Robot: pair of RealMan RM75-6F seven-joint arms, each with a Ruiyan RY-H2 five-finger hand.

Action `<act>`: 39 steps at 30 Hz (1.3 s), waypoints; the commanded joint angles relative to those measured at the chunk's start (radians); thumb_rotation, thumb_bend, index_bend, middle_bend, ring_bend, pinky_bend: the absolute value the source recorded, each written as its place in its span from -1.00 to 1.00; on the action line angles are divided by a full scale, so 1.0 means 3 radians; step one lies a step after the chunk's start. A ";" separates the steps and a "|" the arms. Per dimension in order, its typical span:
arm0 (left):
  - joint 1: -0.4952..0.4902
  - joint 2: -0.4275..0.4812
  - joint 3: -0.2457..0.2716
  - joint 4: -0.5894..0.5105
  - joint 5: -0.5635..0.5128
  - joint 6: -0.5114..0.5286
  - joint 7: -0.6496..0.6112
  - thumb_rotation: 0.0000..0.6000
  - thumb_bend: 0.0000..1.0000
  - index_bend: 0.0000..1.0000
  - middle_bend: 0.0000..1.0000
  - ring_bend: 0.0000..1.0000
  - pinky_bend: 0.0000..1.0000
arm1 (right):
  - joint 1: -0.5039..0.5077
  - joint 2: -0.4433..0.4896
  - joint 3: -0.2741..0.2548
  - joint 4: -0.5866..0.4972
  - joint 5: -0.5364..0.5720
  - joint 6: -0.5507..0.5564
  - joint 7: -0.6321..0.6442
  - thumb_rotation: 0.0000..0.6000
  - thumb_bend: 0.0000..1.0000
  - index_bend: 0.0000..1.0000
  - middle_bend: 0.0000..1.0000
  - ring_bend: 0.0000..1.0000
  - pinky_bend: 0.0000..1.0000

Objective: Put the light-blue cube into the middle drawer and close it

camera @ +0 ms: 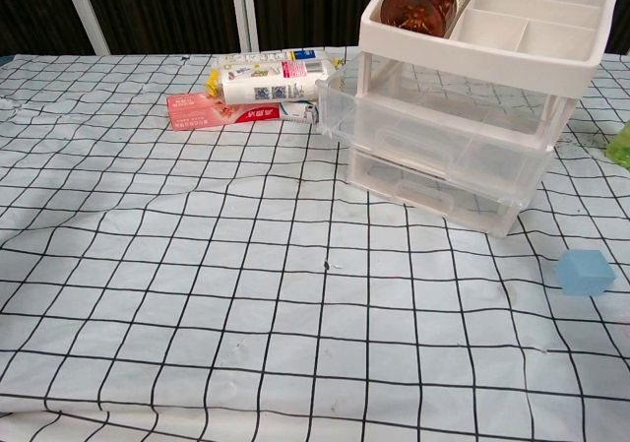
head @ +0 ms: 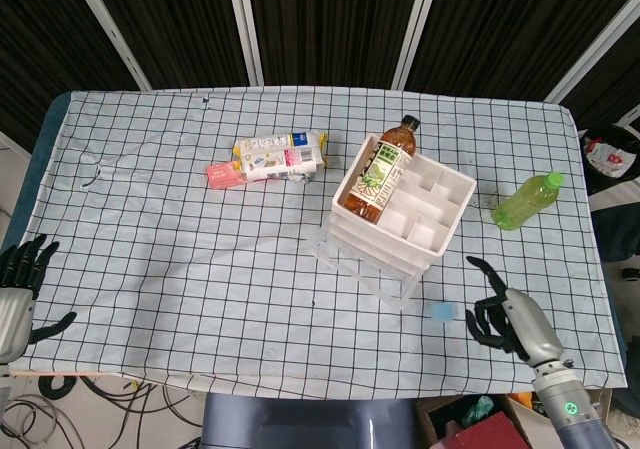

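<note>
Light-blue cube (head: 442,311) lying on the checked tabletop (head: 180,249), just right of the clear drawer unit (head: 395,231) and apart from it. Middle drawer (camera: 413,132) pulled out to the left. Right robot hand (head: 508,319) near the cube, fingers partly curled, holding nothing. Left robot hand (head: 18,289) at the tabletop's left edge, fingers apart, empty. Brown tea bottle (head: 378,172) lying in the top tray.

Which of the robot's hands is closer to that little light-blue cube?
Right. The right hand hovers just beside the light-blue cube; the left hand is at the table's far opposite edge.
</note>
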 commanded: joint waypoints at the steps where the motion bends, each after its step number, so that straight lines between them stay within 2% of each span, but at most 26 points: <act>1: 0.0000 -0.0002 0.0002 -0.0003 0.0004 0.0000 0.0003 1.00 -0.92 -1.00 -1.00 -1.00 -1.00 | -0.0065 0.0072 -0.0018 0.0160 0.0053 -0.0005 0.0151 1.00 -0.06 -0.77 0.61 0.75 0.64; 5: 0.0001 -0.0003 0.0006 -0.0003 0.0008 0.0000 0.0010 1.00 -0.92 -1.00 -1.00 -1.00 -1.00 | -0.0108 0.0087 -0.0060 0.0274 0.0041 -0.0040 0.0238 1.00 -0.06 -0.67 0.61 0.75 0.64; 9: 0.0001 -0.0006 0.0008 -0.0002 0.0018 0.0004 0.0016 1.00 -0.92 -1.00 -1.00 -1.00 -1.00 | -0.0106 0.0029 -0.0113 0.0395 0.0059 -0.0134 0.0165 1.00 -0.15 -0.61 0.61 0.75 0.64; 15: 0.0005 -0.0002 0.0008 -0.0005 0.0016 0.0009 0.0003 1.00 -0.92 -1.00 -1.00 -1.00 -1.00 | -0.0003 -0.0129 -0.0218 0.0548 0.0255 -0.0435 -0.0245 1.00 -0.28 -0.59 0.61 0.75 0.64; 19: 0.0003 0.0000 0.0009 -0.0005 0.0015 0.0003 0.0004 1.00 -0.92 -1.00 -1.00 -1.00 -1.00 | 0.0067 -0.0302 -0.0247 0.0621 0.0431 -0.0557 -0.0540 1.00 -0.29 -0.59 0.61 0.75 0.64; 29: 0.0000 -0.0001 0.0006 -0.0006 0.0000 -0.0012 -0.0001 1.00 -0.92 -1.00 -1.00 -1.00 -1.00 | 0.0166 -0.0726 -0.0159 0.0719 0.0739 -0.0508 -0.0994 1.00 -0.39 -0.59 0.62 0.75 0.64; 39: -0.0002 -0.0002 0.0005 -0.0006 -0.0008 -0.0021 0.0000 1.00 -0.92 -1.00 -1.00 -1.00 -1.00 | 0.0225 -0.1086 -0.0063 0.0826 0.0990 -0.0430 -0.1199 1.00 -0.39 -0.59 0.63 0.76 0.64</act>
